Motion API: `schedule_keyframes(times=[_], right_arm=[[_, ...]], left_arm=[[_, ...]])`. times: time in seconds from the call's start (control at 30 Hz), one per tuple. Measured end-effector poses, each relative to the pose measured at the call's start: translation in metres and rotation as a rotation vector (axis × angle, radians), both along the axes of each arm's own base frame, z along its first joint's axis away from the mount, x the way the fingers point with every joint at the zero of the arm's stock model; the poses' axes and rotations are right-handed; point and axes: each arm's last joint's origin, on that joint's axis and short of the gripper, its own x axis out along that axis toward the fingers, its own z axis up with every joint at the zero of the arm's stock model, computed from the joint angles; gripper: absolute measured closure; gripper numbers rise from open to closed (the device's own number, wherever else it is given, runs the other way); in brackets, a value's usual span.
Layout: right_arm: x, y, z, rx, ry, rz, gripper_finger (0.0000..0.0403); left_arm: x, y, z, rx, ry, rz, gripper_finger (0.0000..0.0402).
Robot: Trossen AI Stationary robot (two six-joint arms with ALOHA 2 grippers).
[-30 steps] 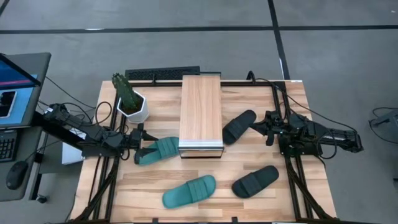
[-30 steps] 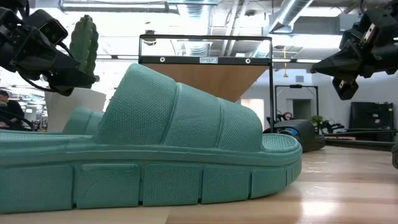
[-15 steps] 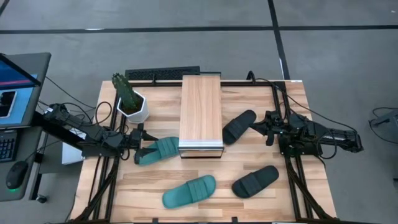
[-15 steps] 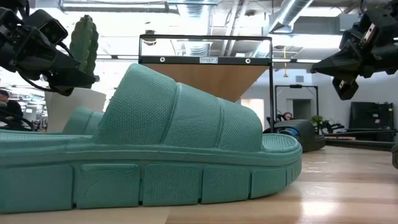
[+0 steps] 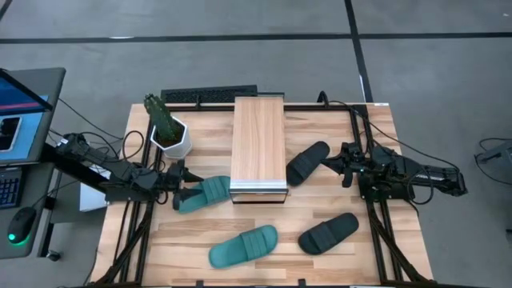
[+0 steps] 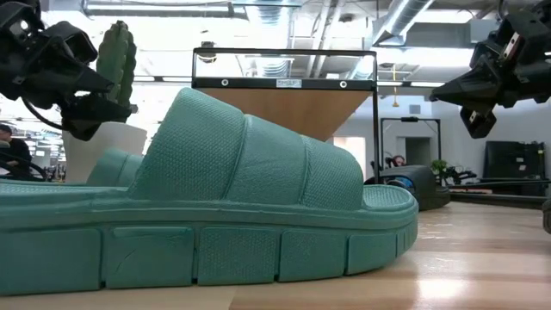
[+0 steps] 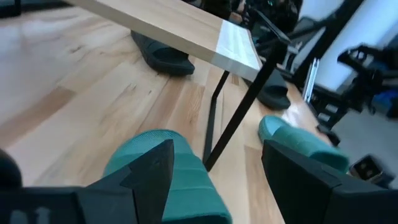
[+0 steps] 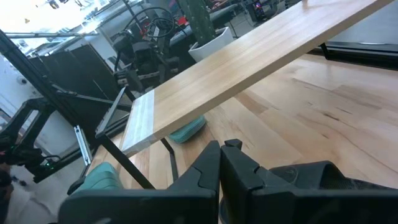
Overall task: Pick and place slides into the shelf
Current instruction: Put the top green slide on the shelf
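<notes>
The shelf [image 5: 258,148], with its light wood top, stands mid-table. One teal slide [image 5: 204,194] lies sole-down at the shelf's left near corner. My left gripper [image 5: 182,189] hangs open above that slide's left end [image 7: 174,186], one finger over each side and touching nothing. A second teal slide [image 5: 244,246] lies near the table's near edge and fills the low view [image 6: 207,215]. A black slide [image 5: 308,162] lies right of the shelf. My right gripper [image 5: 342,166] hovers shut over its right end [image 8: 311,180]. The other black slide [image 5: 328,232] lies toward the near right.
A cactus in a white pot [image 5: 168,132] stands at the far left of the table, close behind my left arm. Black frame rails [image 5: 372,216] run along both table sides. A dark keyboard [image 5: 210,96] lies beyond the far edge, behind the shelf.
My left gripper has tipped slightly. The slides, the shelf and my right arm stay as they were.
</notes>
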Motion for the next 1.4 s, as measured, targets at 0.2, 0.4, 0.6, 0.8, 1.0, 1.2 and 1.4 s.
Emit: schedule_keyframes(times=[0.2,0.4,0.6,0.8,1.0,1.2,1.4], right_arm=[[0.0000,0.0000,0.0000,0.000,0.000,0.000,0.0401],[0.0000,0.0000,-0.0001,0.000,0.000,0.000,0.0401],[0.0000,0.0000,0.0000,0.000,0.000,0.000,0.0401],[0.0000,0.0000,0.0000,0.000,0.000,0.000,0.0401],[0.0000,0.0000,0.0000,0.000,0.000,0.000,0.0401],[0.0000,0.0000,0.0000,0.000,0.000,0.000,0.0401],[0.0000,0.0000,0.0000,0.000,0.000,0.000,0.0401]], left_arm=[[0.0001,-0.0001,0.0004,-0.044,-0.005,0.008,0.0166],[0.0001,-0.0001,0.0004,-0.280,-0.008,0.057,0.0166],[0.0001,-0.0001,0.0004,-0.581,-0.012,0.115,0.0166],[0.0001,-0.0014,0.0004,-0.860,0.005,0.132,0.0166],[-0.0004,-0.0026,-0.0017,-1.032,0.051,0.140,0.0166],[-0.0004,-0.0004,-0.0018,-1.198,0.006,0.245,0.0167],[0.0024,0.0000,-0.0081,-1.234,0.013,0.345,0.0176]])
